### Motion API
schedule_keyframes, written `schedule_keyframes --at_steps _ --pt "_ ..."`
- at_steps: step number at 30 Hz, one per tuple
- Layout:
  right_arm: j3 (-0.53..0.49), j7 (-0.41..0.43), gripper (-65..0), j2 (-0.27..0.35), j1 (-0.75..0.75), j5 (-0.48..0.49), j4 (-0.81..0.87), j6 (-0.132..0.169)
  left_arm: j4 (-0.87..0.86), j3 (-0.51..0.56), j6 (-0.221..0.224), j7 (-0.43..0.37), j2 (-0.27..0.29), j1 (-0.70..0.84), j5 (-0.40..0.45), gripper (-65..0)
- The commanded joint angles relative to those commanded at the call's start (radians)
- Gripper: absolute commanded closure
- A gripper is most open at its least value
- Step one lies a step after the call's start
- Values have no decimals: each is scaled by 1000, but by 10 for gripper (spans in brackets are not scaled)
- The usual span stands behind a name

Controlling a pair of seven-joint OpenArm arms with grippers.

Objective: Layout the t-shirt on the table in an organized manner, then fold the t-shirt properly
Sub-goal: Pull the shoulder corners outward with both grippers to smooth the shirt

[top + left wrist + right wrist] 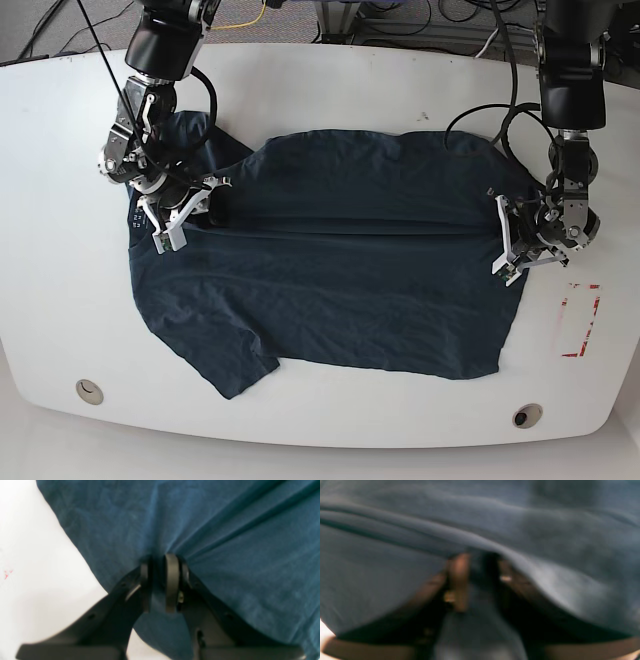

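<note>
**Navy t-shirt gripped at both sides**

Navy cotton of the t-shirt [340,270] was found spread on the white counter [330,80]. The left gripper [160,580] fingers were clenched on its hem side; the right gripper [477,580] fingers were clenched on a fold near the collar.

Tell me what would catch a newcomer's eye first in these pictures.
The large dark navy-blue cotton t-shirt spread wide across the middle of the glossy white table dominates. Next come the two black arms pinching it at opposite sides: the left gripper is shut on the edge near the red tape rectangle, and the right gripper is shut on the fabric at the other end, with a taut crease running between them.
</note>
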Motion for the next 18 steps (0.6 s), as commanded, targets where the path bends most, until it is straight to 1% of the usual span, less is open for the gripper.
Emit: schedule_keyframes --at_steps 2,4,8,10,13,14,16,18 --pt "5 -54 -374 0 -3 6 77 0 55 0 0 35 0 2 0 -69" --pt "8 -106 -411 -2 -26 6 152 0 107 -2 0 69 0 6 0 -69" --pt "9 -203 -439 -9 -87 8 330 0 219 -2 0 133 0 41 0 -71" --pt "12 -227 -442 -28 -124 8 396 0 265 -2 0 152 0 51 0 -78" --pt "78 -269 -442 -71 -193 8 482 0 325 -2 0 186 0 71 0 -144" --pt "117 -285 -442 -98 -218 8 491 0 351 -2 0 195 0 77 0 -196" --pt "160 -302 -444 -129 -241 8 491 0 385 -3 0 204 0 91 2 -262" --pt "226 -316 -444 -152 -272 11 491 0 423 -3 0 207 -2 117 2 -325"
